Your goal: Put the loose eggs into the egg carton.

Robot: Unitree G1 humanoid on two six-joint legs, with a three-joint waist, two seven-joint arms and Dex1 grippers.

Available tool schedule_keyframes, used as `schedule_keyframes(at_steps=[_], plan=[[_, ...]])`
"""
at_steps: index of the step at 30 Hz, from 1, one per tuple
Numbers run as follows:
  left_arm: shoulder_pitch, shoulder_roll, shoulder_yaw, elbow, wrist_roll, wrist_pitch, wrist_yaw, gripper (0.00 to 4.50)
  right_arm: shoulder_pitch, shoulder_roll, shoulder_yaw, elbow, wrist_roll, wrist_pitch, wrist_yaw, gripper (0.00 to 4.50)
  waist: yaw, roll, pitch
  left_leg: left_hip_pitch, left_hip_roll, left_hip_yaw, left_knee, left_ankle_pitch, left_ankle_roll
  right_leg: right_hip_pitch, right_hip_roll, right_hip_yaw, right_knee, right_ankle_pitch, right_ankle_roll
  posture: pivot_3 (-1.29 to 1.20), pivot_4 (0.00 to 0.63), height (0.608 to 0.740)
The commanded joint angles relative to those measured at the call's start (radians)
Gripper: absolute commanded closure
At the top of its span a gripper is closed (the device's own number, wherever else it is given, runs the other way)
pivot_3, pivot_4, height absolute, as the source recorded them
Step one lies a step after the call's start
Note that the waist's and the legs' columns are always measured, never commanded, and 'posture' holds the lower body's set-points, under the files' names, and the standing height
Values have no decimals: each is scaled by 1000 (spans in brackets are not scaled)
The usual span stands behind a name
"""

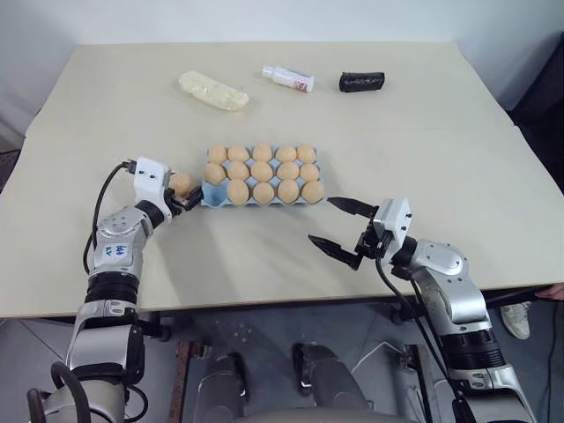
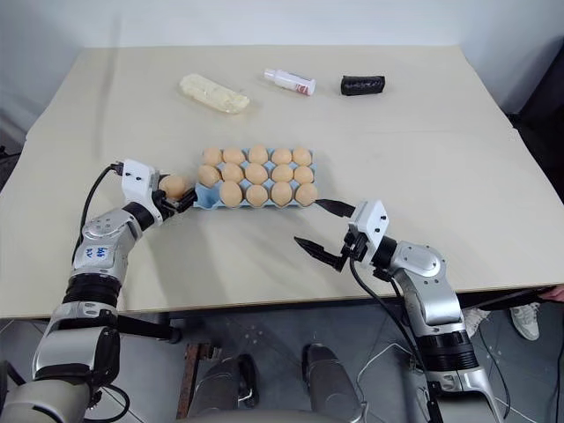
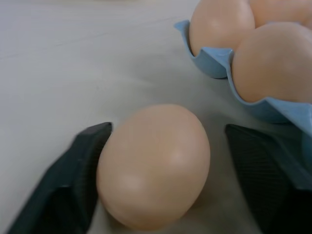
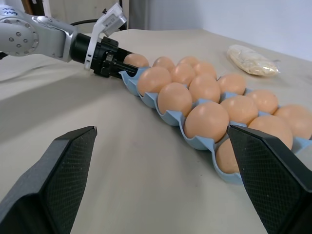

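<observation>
Beside egg carton (image 1: pixel 208 199) (left end): left end effector (image 1: pixel 187 199) straddling loose egg (image 1: pixel 181 183).

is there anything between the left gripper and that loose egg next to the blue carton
Nothing visible. The pale tan loose egg sits on the table between the left gripper's two black fingers, one finger touching it, the other a little apart. The light blue moulded egg carton lies just beyond the egg, not between it and the gripper.
</observation>
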Motion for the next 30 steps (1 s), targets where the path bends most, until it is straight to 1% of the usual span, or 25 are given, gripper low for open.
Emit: schedule_keyframes(at_steps=[1,2,4,7,10,12,16,20,24,25,26,29,30], plan=[[4,14,32,-26,-25,-56,-28,1882,7,-8,-15,-45,10,-8,-11,0,0,0,0,0,0,0,0,0,0,0,0,0,0,0,0,0,150,740],[17,16,49,-52,-46,-84,-48,2169,8,-7,-14,-44,10,-9,-12,0,0,0,0,0,0,0,0,0,0,0,0,0,0,0,0,0,150,740],[39,14,77,-109,-87,-136,-93,2169,10,-5,-14,-40,10,-11,-16,0,-1,0,0,0,0,0,0,0,0,0,0,0,1,0,0,0,150,740],[68,7,85,-211,-153,-146,-189,2169,10,-3,-15,-32,9,-13,-21,0,3,0,0,0,0,0,0,0,0,0,0,0,1,0,0,0,150,740],[89,-8,52,-292,-176,-119,-245,2169,5,-1,-13,-24,7,-15,-24,0,5,0,0,0,0,1,1,1,0,1,0,-1,1,0,0,0,150,740],[106,-11,1,-332,-156,-111,-290,2169,-1,1,-11,-22,6,-13,-27,0,6,0,0,0,-1,1,1,1,0,1,-1,0,2,0,0,0,150,740],[101,-30,-37,-314,-123,-105,-277,2169,-5,3,-9,-29,8,-10,-33,0,6,0,0,1,-1,1,4,1,1,1,-1,0,5,0,0,0,150,740],[78,-51,-39,-239,-92,-136,-233,2169,-3,2,-11,-45,9,-6,-45,0,-2,0,0,1,-1,-1,7,-1,5,1,-1,0,7,0,0,0,150,740],[57,-66,-40,-190,-84,-150,-212,2169,8,-1,-12,-68,14,4,-54,0,0,0,0,1,-1,-3,8,-1,5,1,-1,0,8,0,0,0,150,740],[55,-68,-41,-185,-84,-154,-212,1721,13,-2,-11,-74,15,7,-56,0,0,0,0,1,-1,-3,8,-1,5,1,-1,0,8,0,0,0,150,740],[56,-69,-41,-185,-88,-156,-216,1532,17,-3,-11,-80,16,10,-58,0,1,0,0,1,-1,-3,8,-1,5,1,-1,0,8,0,0,0,150,740],[78,-61,-32,-219,-101,-161,-224,559,25,-5,-10,-92,19,18,-61,0,3,0,0,1,-1,-3,8,-1,6,1,-2,0,8,0,0,0,150,740],[94,-55,-22,-247,-114,-154,-229,297,27,-5,-11,-96,19,21,-61,0,2,0,0,1,-1,-3,8,-1,6,1,-2,0,8,0,0,0,150,740]])
